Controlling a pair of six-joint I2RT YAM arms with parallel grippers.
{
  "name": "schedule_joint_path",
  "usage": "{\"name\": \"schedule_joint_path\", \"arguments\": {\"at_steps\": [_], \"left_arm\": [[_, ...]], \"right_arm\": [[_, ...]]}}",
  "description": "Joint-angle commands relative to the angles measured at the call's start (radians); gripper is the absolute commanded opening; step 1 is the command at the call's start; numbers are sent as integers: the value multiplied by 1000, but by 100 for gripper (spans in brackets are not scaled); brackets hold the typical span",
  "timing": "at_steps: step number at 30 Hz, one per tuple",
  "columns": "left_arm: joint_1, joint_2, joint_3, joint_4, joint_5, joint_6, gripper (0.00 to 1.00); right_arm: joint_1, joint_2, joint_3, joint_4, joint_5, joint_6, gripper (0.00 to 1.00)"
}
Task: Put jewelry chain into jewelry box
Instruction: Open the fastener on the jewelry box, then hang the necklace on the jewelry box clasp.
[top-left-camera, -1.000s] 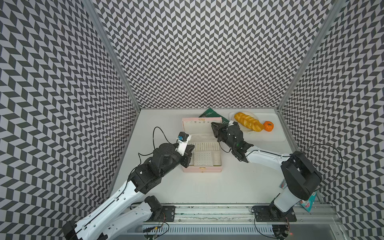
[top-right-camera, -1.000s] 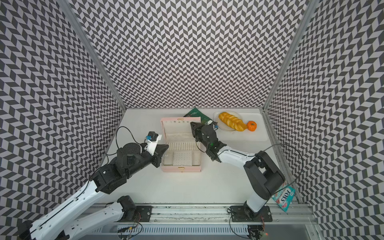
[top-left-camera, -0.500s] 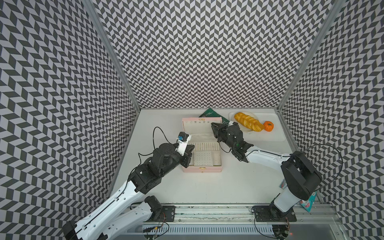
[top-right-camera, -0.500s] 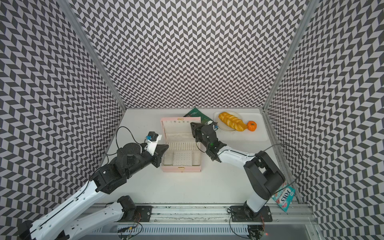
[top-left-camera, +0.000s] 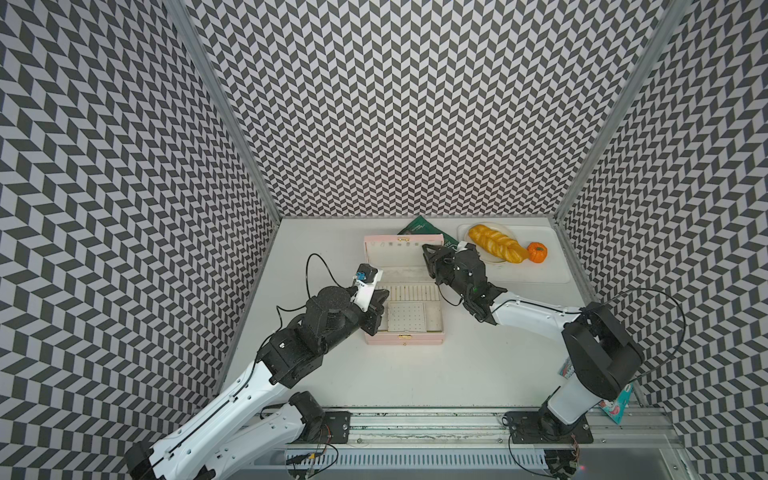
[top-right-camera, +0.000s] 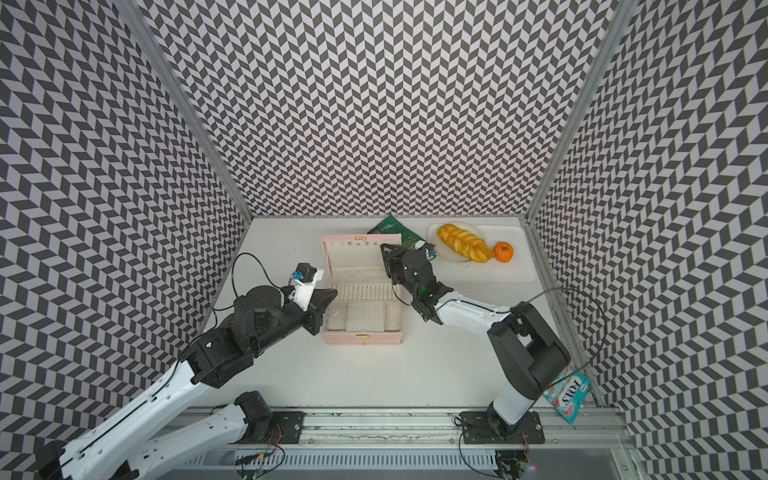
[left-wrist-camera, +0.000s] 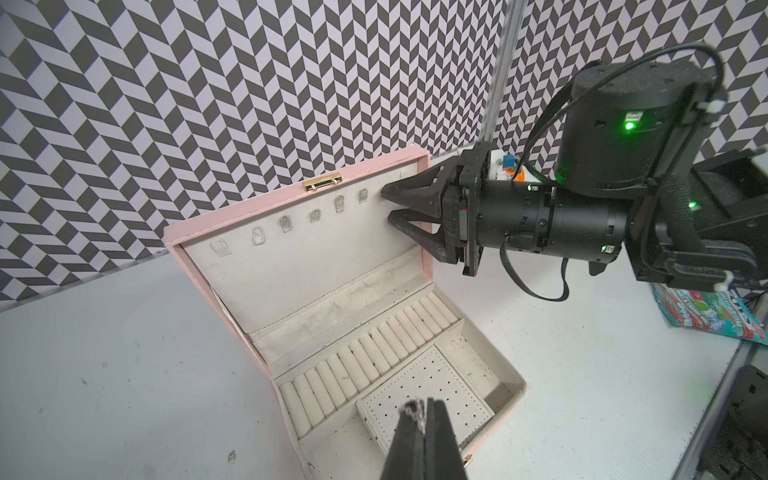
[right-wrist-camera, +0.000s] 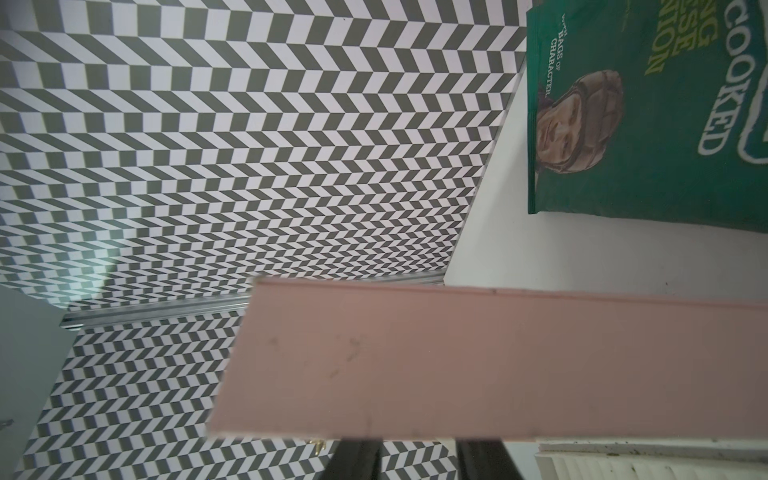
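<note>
Chevron walls hem a white table (top-left-camera: 415, 374). A green bag (top-left-camera: 419, 227) lies just behind the open pink box (top-left-camera: 405, 338). Bread (top-left-camera: 494, 243) and a pumpkin (top-left-camera: 537, 252) sit far right, a sweet packet (top-right-camera: 567, 392) near right. The right gripper (left-wrist-camera: 386, 204), jaws parted, crowds the upright lid's (left-wrist-camera: 316, 266) right edge. Open tabletop runs from the box to the near rail. The left gripper (left-wrist-camera: 424, 405), clamped on the fine silvery chain (left-wrist-camera: 413, 409), hangs over the box's near-left part.

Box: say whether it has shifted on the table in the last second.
No. The box keeps its place in front of the green bag.
</note>
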Motion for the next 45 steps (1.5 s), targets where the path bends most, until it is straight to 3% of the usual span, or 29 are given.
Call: {"name": "schedule_joint_path", "arguments": {"at_steps": [1,9,16,21,27,34,45], "left_arm": [[-7,2,4,16,-1,15,0],[-9,56,37,-3,-6,25,0],[-8,159,109,-38,-26,51,0],[-11,272,188,-88,-79,86,0],[-17,373,285,-135,-151,132,0],[-21,443,370,-169,-177,222,0],[-90,481,423,-181,-362,379,0]], "right_arm": [[-9,-53,24,-37,-27,-111,39],[-31,-189,-3,-129,-72,-316,42],[-62,-305,-57,-195,-138,-577,43],[-71,-361,-74,-254,-219,-811,45],[-71,-428,-161,-182,-365,-985,42],[-57,-471,-276,-25,-536,-1073,37],[28,-419,-281,94,-549,-1173,31]]}}
